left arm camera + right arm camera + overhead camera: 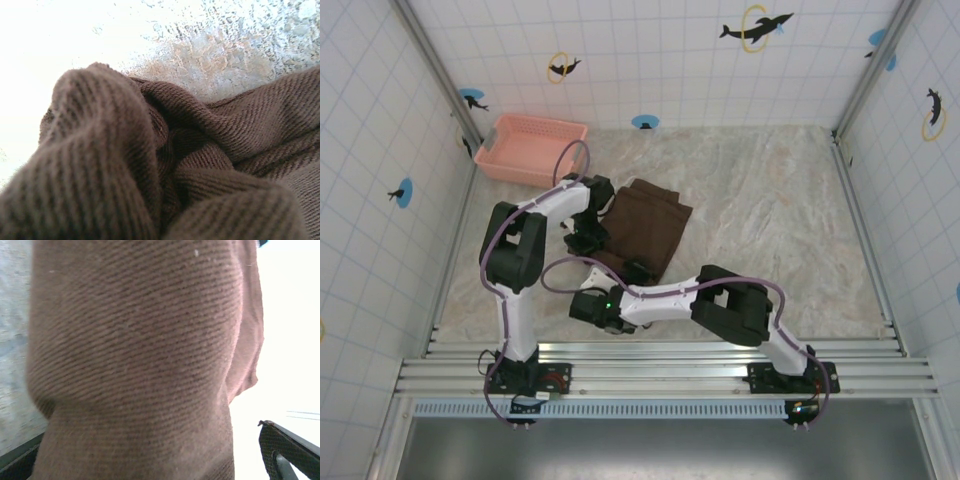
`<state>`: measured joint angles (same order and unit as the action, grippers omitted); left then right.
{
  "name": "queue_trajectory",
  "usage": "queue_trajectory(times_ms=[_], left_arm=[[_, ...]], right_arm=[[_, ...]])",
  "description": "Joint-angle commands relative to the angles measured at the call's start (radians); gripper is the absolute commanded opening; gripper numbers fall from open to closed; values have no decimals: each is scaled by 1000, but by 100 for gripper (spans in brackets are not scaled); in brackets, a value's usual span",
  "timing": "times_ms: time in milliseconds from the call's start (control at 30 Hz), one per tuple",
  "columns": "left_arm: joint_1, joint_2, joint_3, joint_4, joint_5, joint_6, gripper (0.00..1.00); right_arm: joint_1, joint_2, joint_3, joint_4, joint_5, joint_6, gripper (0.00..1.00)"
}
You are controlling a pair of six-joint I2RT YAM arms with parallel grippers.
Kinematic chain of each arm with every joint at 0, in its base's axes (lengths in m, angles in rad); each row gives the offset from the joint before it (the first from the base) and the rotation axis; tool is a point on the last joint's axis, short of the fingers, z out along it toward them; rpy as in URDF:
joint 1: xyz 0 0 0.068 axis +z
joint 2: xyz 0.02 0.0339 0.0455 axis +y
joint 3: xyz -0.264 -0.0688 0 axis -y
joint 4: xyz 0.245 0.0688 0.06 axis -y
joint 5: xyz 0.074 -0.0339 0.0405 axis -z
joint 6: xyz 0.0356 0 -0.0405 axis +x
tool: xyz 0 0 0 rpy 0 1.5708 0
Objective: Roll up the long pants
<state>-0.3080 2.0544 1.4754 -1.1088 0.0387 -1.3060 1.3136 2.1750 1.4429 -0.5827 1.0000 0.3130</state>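
Brown twill of the long pants (150,165) bulges right up against the left wrist camera, heaped in soft ridges and folds. A strip of pale, speckled tabletop (770,220) shows beyond it. From the right wrist, the same cloth stands as a thick rounded fold that runs from top to bottom of the view.

The right hand (150,457) is spread wide around that fold. One dark finger (282,450) sits off to the lower right with bright space between it and the cloth. The other finger is only a dark edge at the lower left, tight against the fabric, so nothing is pinched there.

From above, the pants lie left of the middle of the tabletop as a compact dark slab set on a slant. The far end points toward the back wall and the near end sits by the right arm's wrist. The left hand (587,240) is down on the slab's left edge, where the cloth looks gathered. I cannot tell whether its fingers are pressed together on the fabric or merely resting in it.

Both arms bend in toward the garment from their bases on the near rail. A pink slatted basket (530,150) sits in the far left corner, near the pants but not touching them. White tiled walls with dolphin stickers (757,27) close in the space.
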Motion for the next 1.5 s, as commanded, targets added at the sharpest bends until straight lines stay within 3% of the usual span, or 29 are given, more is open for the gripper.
queue_trajectory(times_ms=[0, 500, 533, 633, 833, 967, 1133, 1167, 1267, 1333, 1467], left_arm=[[-3, 18, -23, -89, -32, 30, 0], [-1, 17, -21, -91, -32, 23, 0], [0, 17, -22, -91, -33, 24, 0], [0, 15, -26, -90, -32, 24, 0], [3, 17, -18, -90, -30, 28, 0], [3, 10, -17, -75, -32, 47, 0], [6, -45, -54, 36, -30, 150, 0], [6, -70, -71, 75, -32, 173, 8], [6, -177, -143, 172, -67, 214, 60], [13, -243, -168, 213, -88, 241, 85], [40, -344, -153, 201, -161, 295, 90]], right_arm=[[-10, 105, -53, -59, 30, -8, 99], [12, 135, -151, -106, 186, 76, 98], [12, 140, -155, -106, 186, 78, 95], [18, 148, -155, -100, 183, 78, 71], [21, 148, -136, -71, 172, 36, 2], [13, 128, -144, -37, 151, -17, 0], [-4, 24, -202, 46, -2, -146, 0], [-11, 0, -211, 52, -51, -168, 0], [-45, -74, -232, 54, -214, -226, 0], [-72, -120, -239, 40, -310, -258, 0], [-139, -171, -202, -33, -503, -320, 0]])
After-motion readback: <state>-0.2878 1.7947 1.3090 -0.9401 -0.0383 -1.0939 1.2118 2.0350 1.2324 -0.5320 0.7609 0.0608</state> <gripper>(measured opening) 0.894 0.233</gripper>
